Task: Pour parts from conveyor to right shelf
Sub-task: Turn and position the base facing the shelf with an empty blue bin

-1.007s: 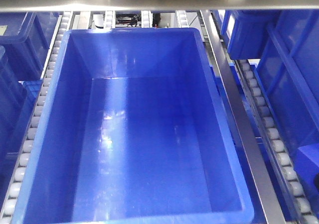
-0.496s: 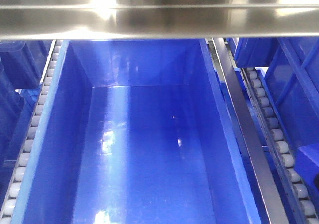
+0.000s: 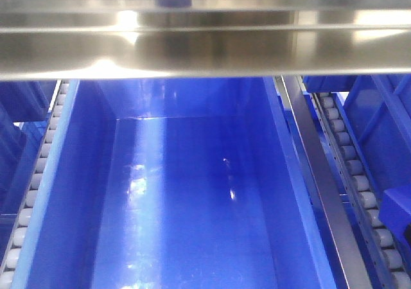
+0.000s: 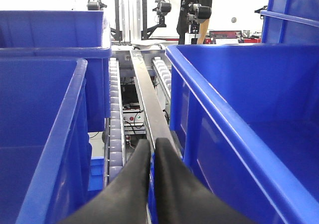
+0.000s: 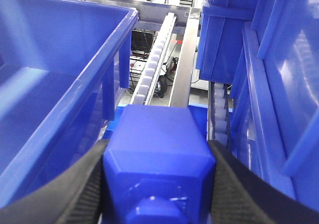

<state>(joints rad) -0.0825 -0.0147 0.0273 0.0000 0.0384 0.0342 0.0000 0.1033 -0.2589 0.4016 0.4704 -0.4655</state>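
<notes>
A large blue bin (image 3: 282, 173) fills the front view; its floor is bare and no parts show in any view. My right gripper (image 5: 158, 147) is shut on a solid blue block (image 5: 158, 127) that seems to be a corner or grip of a bin, its black fingers (image 5: 84, 184) pressed on both sides. My left gripper (image 4: 152, 147) is shut, fingers (image 4: 134, 179) almost touching, above a steel rail (image 4: 149, 104) between two blue bins. A thin blue strip shows low between those fingers; I cannot tell if it is pinched.
A shiny steel shelf beam (image 3: 205, 45) crosses the top of the front view over the bin's far end. Roller tracks (image 3: 359, 199) and a steel rail (image 3: 321, 186) run beside the bin. More blue bins stand left (image 4: 45, 109) and right (image 5: 279, 84). A person (image 4: 197, 5) stands far back.
The steel beam has come down in the front view and now hides the bin's far rim. The bin looks larger and its near rim has left the frame.
</notes>
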